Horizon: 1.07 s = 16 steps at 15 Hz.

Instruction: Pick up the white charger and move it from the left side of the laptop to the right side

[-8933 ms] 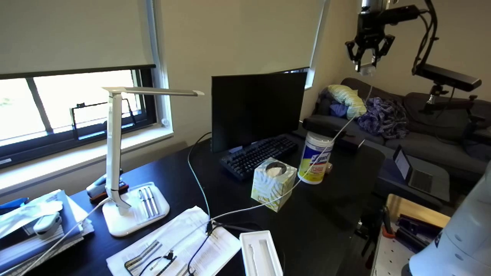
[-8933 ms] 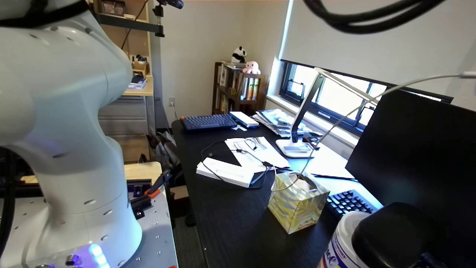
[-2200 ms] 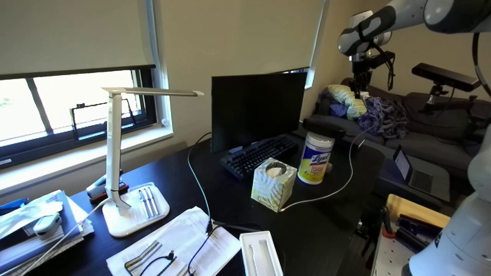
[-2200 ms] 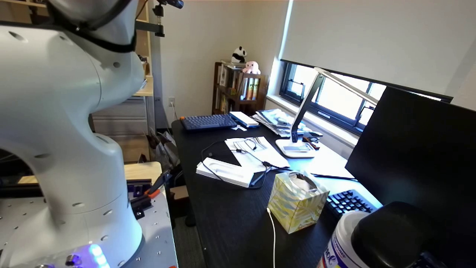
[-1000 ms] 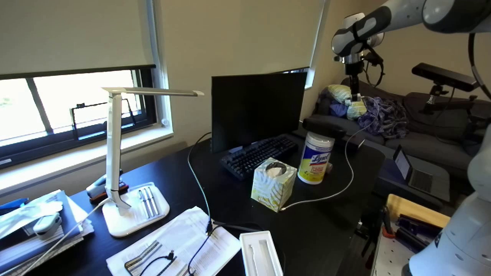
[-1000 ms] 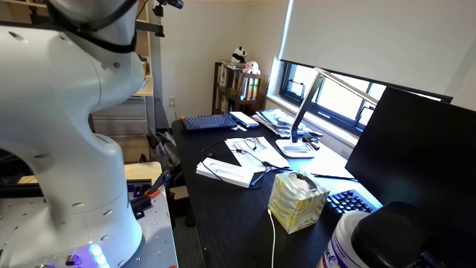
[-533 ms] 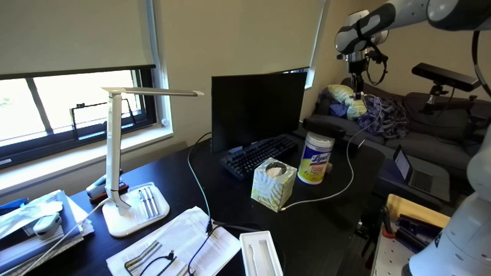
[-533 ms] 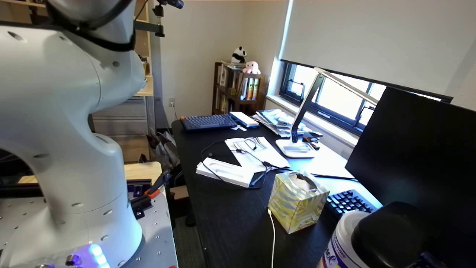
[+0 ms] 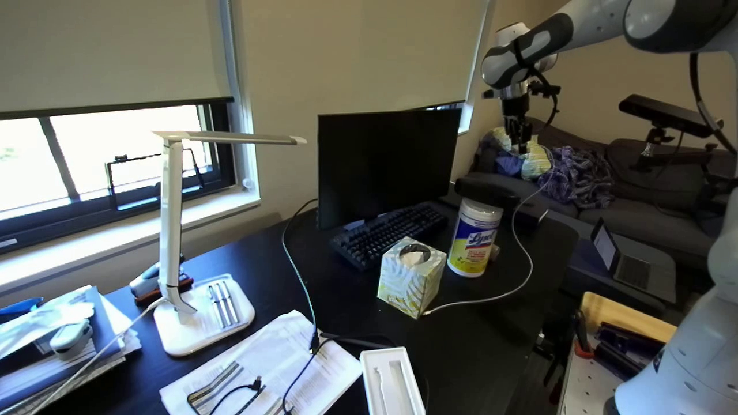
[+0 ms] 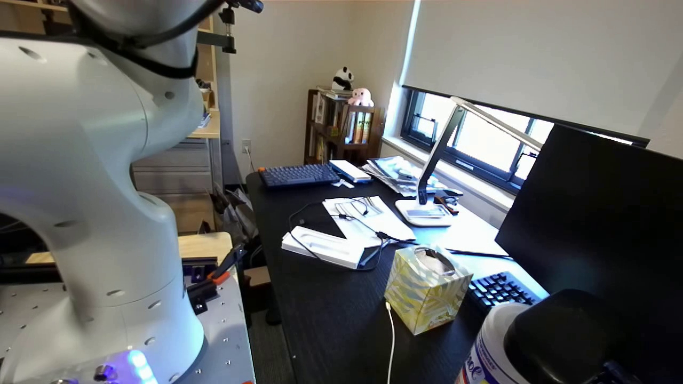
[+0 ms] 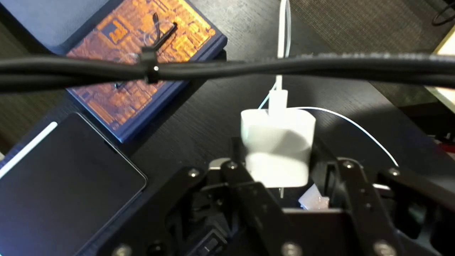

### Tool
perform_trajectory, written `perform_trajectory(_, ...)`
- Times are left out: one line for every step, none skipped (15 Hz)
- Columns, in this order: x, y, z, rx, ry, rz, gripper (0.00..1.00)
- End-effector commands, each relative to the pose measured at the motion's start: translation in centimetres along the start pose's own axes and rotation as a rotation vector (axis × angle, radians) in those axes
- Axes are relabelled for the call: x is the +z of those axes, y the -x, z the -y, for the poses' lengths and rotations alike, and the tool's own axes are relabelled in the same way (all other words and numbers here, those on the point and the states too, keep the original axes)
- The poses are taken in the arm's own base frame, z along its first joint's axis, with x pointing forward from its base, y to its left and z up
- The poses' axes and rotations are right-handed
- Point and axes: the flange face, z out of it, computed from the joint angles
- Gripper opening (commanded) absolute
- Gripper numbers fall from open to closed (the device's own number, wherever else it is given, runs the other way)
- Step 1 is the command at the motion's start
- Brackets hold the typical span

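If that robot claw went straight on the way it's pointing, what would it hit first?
Probably the dark desktop: the gripper points down toward it, holding the white charger, which would likely touch first. The charger hides what lies directly beneath, and height is unclear.

A patterned tissue box [image 9: 410,279] stands near a Lysol canister [image 9: 475,238].

White charger [image 11: 279,149], rounded block, white cable [image 11: 282,28] plugged in, held aloft; large black screen [image 9: 392,167] upright on desk [image 9: 473,351], black keyboard [image 9: 391,234] in front
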Motion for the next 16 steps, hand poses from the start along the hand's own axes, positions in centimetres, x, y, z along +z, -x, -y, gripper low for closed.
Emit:
perform_trajectory(3.4,-3.2,-0.7,-0.199,0.012,0.007,0.22)
perform_trajectory(4.9,-4.2,-0.7,-0.251,0.009,0.009,0.22)
perform_trajectory(6.4,-5.1,-0.7,-0.304,0.003,0.014,0.22)
perform_trajectory(8.1,-5.6,-0.3,-0.355,-0.011,0.022,0.22)
perform_trajectory(9.7,-6.4,-0.1,-0.404,-0.021,0.043,0.22)
perform_trajectory(11.4,-6.7,0.3,-0.446,-0.027,0.082,0.22)
perform_trajectory(12.7,-7.2,0.6,-0.494,-0.04,0.103,0.22)
perform_trajectory(13.8,-7.8,0.7,-0.532,-0.036,0.142,0.22)
perform_trajectory(14.7,-7.9,0.9,-0.562,-0.022,0.179,0.22)
perform_trajectory(15.5,-8.4,1.0,-0.591,0.002,0.213,0.22)
perform_trajectory(16.0,-8.8,1.2,-0.617,0.038,0.24,0.22)
perform_trajectory(16.3,-9.1,1.4,-0.643,0.086,0.259,0.22)
perform_trajectory(16.4,-9.3,1.6,-0.655,0.147,0.263,0.22)
perform_trajectory(16.4,-9.6,1.5,-0.665,0.208,0.26,0.22)
perform_trajectory(16.1,-9.4,1.4,-0.657,0.249,0.233,0.22)
perform_trajectory(15.1,-8.9,1.3,-0.63,0.267,0.174,0.22)
